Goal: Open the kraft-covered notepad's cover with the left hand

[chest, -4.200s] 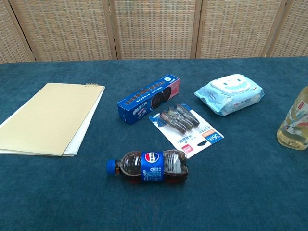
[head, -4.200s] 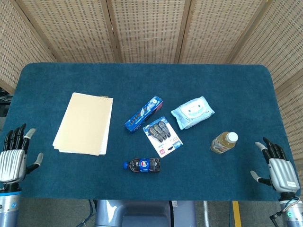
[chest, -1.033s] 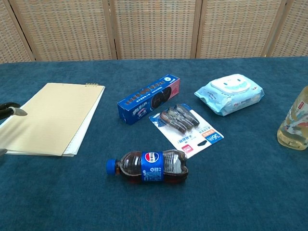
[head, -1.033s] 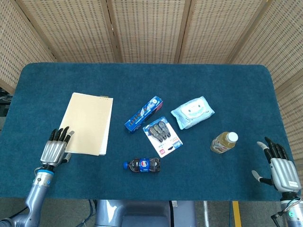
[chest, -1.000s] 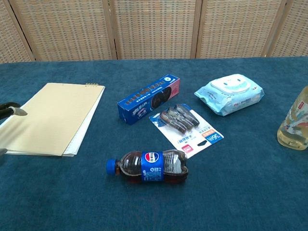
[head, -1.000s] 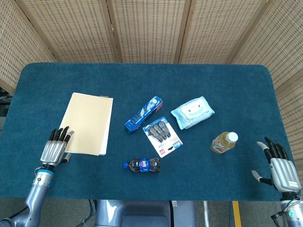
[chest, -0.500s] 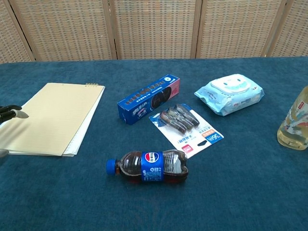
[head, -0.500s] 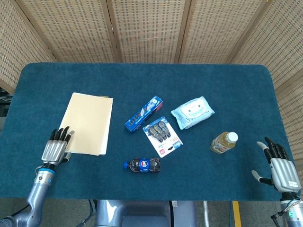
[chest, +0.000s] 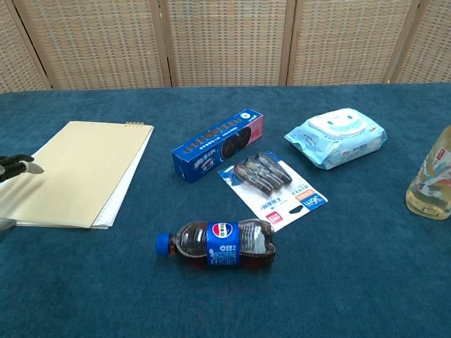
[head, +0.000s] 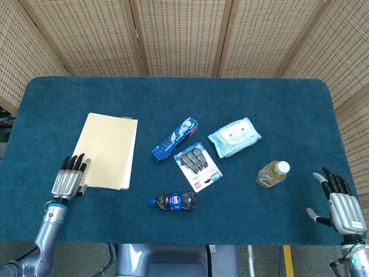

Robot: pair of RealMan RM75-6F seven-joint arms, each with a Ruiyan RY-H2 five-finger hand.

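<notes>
The kraft-covered notepad [head: 106, 150] lies flat and closed on the left of the blue table, its binding at the far short edge; the chest view shows the notepad [chest: 77, 169] too. My left hand [head: 68, 178] hovers over the pad's near left corner with its fingers straight and apart, holding nothing. Only the left hand's fingertips [chest: 20, 164] show at the chest view's left edge. My right hand [head: 341, 209] sits open at the table's near right corner, away from everything.
A blue biscuit box [head: 174, 138], a carded pack of correction tapes, a wet-wipes pack [head: 234, 137], a lying cola bottle [head: 174, 201] and an upright yellow drink bottle [head: 272, 173] are spread over the table [head: 173, 98] right of the notepad.
Over four seconds the left hand came in from the table's left edge to the pad's near left corner. In the last second it has slid slightly nearer. The right hand stays put.
</notes>
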